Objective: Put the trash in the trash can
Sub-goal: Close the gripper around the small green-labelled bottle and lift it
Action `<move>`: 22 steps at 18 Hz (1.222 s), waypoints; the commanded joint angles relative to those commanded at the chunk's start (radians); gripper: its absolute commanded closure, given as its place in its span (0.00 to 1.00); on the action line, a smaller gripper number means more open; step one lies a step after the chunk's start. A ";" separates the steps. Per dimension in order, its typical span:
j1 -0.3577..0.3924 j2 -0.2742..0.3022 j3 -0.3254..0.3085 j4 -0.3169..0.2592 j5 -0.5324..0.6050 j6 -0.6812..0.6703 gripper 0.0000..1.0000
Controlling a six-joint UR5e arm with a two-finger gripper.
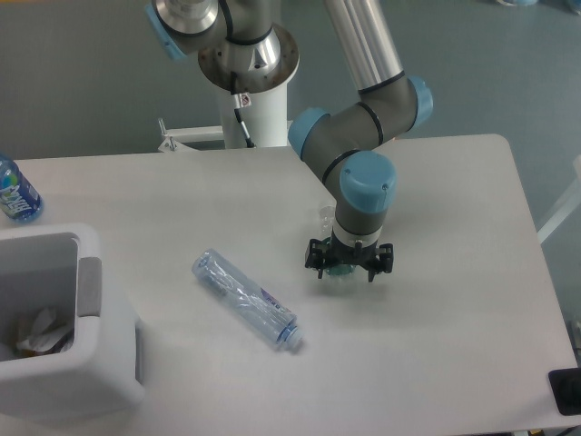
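Your hand [349,265] points straight down over the middle of the white table [454,300], its two black fingers spread wide to either side. Between and just beneath them sits the short clear bottle [340,269], showing a patch of dark green under the hand and a clear end poking out just behind it; whether the fingers touch the bottle cannot be told from this view. Off to the hand's left, nearer the camera and well apart from it, the longer clear bottle [244,300] lies on its side on the table, angled so that its white cap end points toward the front edge. Farther left again, at the table's front corner, stands the boxy white trash can [86,363], open at the top, with a grey tab on its right rim and some crumpled pale material inside. Behind the trash can, at the far left edge, a bottle with a bright blue label [15,193] is partly cut off by the frame. The arm's white base column [254,109] stands behind the table.
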 joint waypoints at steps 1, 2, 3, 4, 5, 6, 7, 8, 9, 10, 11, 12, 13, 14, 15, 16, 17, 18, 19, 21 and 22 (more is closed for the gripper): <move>-0.002 0.000 0.000 0.000 0.000 0.000 0.00; -0.002 0.000 -0.003 0.000 0.000 0.000 0.00; 0.000 0.000 -0.005 0.000 0.000 0.000 0.00; 0.000 0.000 -0.003 0.000 0.000 0.000 0.04; 0.000 0.000 -0.005 0.000 0.000 0.000 0.13; 0.000 0.002 -0.005 0.000 0.000 0.002 0.19; 0.000 0.002 -0.005 -0.002 0.000 0.002 0.22; 0.000 0.002 -0.005 -0.002 0.000 0.003 0.22; 0.000 0.002 -0.005 -0.002 0.000 0.003 0.22; 0.000 0.002 -0.005 -0.003 0.000 0.003 0.22; 0.000 0.002 -0.006 -0.002 0.000 0.003 0.24; 0.000 0.003 -0.008 -0.002 0.000 0.003 0.27; 0.000 0.005 -0.009 -0.002 0.002 0.003 0.30; 0.000 0.005 -0.009 -0.003 0.000 0.003 0.31; 0.000 0.006 -0.009 -0.003 0.000 0.003 0.34; 0.000 0.008 -0.009 -0.003 0.002 0.003 0.36; -0.002 0.008 -0.009 -0.003 0.002 0.003 0.37; 0.000 0.008 -0.008 -0.003 0.000 0.003 0.37; 0.000 0.009 -0.008 -0.003 0.002 0.003 0.37; 0.000 0.009 -0.006 -0.003 0.002 0.005 0.37; 0.000 0.011 -0.006 -0.003 0.002 0.005 0.37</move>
